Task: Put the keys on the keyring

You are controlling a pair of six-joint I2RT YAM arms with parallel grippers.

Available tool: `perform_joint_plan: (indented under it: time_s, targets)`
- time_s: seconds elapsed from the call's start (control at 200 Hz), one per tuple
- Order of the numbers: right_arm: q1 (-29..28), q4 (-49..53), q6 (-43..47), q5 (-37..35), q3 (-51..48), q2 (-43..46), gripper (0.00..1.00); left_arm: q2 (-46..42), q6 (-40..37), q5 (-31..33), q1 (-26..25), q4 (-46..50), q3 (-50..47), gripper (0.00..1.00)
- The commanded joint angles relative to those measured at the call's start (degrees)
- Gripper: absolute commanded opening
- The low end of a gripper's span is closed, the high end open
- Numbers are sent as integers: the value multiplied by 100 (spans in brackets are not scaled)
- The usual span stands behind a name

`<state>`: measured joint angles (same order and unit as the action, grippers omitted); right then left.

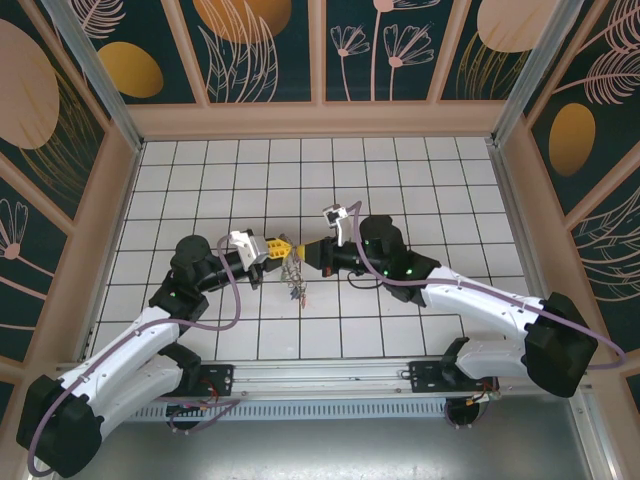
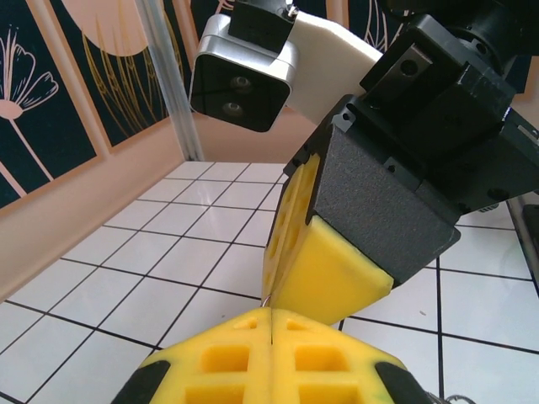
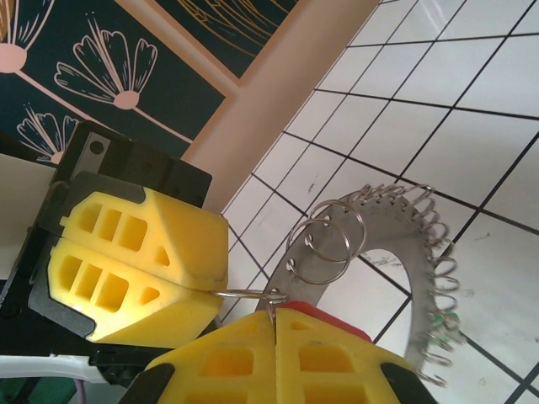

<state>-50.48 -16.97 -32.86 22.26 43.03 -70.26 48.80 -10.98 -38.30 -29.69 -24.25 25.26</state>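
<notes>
Just beyond the fingers (image 3: 135,261), keyring (image 3: 387,220) upright

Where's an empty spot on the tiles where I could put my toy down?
The far tiles along the back wall are bare, and so are the tiles by the left wall. The middle is crowded: the left arm and right arm meet there at the keyring.

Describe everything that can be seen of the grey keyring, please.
The keyring is a wide, flat, grey metal band with a large round hole. Small silvery wire loops fringe its rim, and two bigger split rings hang at one edge. It is tilted above the tiled floor, seemingly lifted. A thin wire loop at its edge is pinched where the shut left pincer and shut right pincer meet.
</notes>
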Motion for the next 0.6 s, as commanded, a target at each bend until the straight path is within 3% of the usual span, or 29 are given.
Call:
perform_joint_plan:
  time_s: [0.0,0.596]
  targets:
    - [201,-11,-319,-132,171,-32,0,-72,226,-260,-41,-650,-25,0]
    - [629,-514,-1551,705,-1,-103,0,396,1139,10,-189,-1748,-331,0]
